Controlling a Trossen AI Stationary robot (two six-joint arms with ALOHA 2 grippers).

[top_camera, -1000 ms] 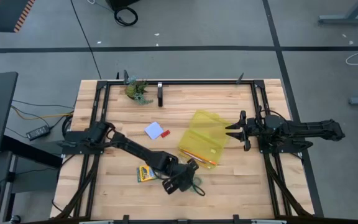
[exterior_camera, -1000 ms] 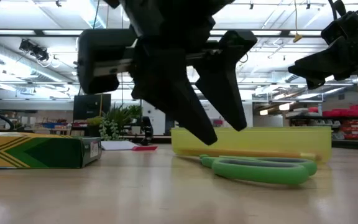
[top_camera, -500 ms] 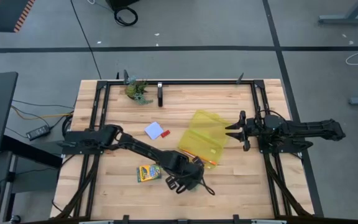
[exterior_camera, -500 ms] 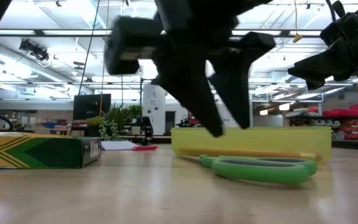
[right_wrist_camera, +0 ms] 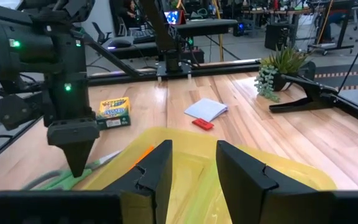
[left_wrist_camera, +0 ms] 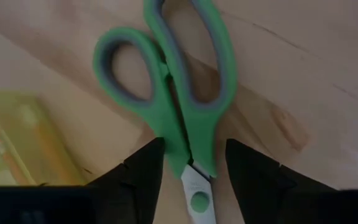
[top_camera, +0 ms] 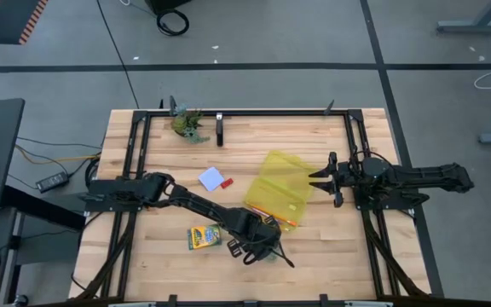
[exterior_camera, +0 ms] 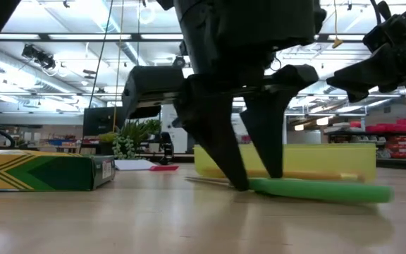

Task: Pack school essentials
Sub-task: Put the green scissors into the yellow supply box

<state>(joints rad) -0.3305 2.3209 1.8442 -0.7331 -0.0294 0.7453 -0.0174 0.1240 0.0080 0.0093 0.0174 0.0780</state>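
Note:
The green-handled scissors lie flat on the wood near the table's near edge, below the translucent yellow pouch. My left gripper points steeply down over them, open. Its two fingers straddle the narrow neck where the handles meet the blades, and its tips reach the tabletop. An orange pencil shows in the pouch. The crayon box lies left of the scissors. The white-and-blue pad lies farther back. My right gripper hovers open at the pouch's right edge. My left gripper comes from above, fingers across the scissors' length. One finger lies against the side of the green handle neck. A strip of bare wood shows between the other finger and the scissors. The scissors rest flat on the table.
A small red piece lies beside the pad. A green leafy figure and a black clamp stand at the far edge. A black frame rail runs around the tabletop. Bare wood lies between the pouch and the far rail.
My left gripper has gone a little toward the table's right edge and down onto the table, tipping steeper. The scissors have turned on the tabletop: in the low view their handle loops now show edge-on and a thin blade points left.

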